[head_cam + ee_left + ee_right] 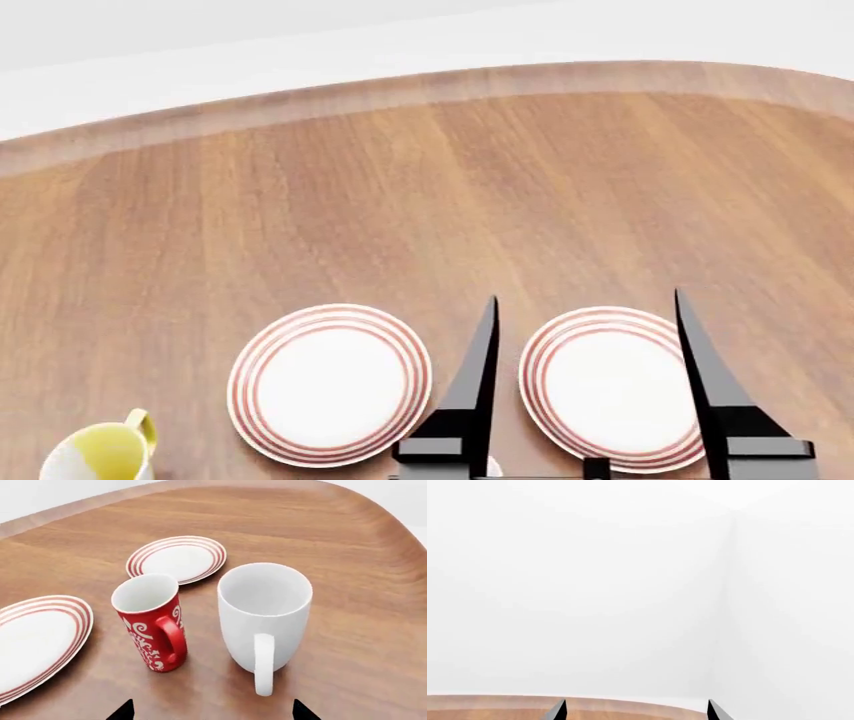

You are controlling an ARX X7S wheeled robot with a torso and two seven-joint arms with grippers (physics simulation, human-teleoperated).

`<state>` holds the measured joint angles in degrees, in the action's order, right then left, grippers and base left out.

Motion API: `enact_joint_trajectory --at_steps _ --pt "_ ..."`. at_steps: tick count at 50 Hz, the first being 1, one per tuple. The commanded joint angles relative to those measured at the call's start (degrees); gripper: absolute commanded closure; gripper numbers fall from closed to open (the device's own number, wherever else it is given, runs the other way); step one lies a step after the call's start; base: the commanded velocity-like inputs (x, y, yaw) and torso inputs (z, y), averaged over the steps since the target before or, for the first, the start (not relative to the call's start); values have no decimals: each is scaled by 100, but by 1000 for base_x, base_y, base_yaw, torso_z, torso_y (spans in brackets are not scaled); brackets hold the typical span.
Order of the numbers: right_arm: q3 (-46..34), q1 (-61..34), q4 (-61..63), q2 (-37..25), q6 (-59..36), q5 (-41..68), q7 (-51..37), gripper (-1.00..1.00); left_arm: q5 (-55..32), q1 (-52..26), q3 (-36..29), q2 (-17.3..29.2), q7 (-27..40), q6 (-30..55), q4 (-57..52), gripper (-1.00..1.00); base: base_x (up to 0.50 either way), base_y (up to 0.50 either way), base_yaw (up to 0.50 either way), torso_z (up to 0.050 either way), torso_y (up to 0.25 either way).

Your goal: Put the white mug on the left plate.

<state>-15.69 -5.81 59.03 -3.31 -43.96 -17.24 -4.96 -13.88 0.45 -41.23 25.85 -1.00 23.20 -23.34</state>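
Note:
The tall white mug (263,615) stands upright on the wooden table, its loop handle turned toward my left gripper (213,712). That gripper is open and empty, just short of the mug, with only its two dark fingertips in view. In the head view the left plate (327,385), white with red rings, lies flat and bare. My right gripper (587,296) is open and empty, raised above the right plate (614,395). In the right wrist view my right gripper (637,709) faces the white wall. The left gripper is outside the head view.
A small red patterned mug (152,622) stands close beside the white mug. Two ringed plates (177,559) (33,640) lie beyond them; I cannot tell which is which. A white mug with yellow inside (100,452) stands at the near left. The table's far edge (427,85) curves.

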Motion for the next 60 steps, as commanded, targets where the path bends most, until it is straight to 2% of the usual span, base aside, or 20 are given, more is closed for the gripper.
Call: enact_joint_trajectory --at_steps 1,60 --pt "-54 -34 41 -6 -73 -19 -10 -100 198 -9 -231 -109 59 -7 104 -100 0 0 0 0 0" --pt "91 -3 68 188 -10 -221 290 -100 675 -683 -952 -924 114 255 926 -100 0 0 0 0 0"
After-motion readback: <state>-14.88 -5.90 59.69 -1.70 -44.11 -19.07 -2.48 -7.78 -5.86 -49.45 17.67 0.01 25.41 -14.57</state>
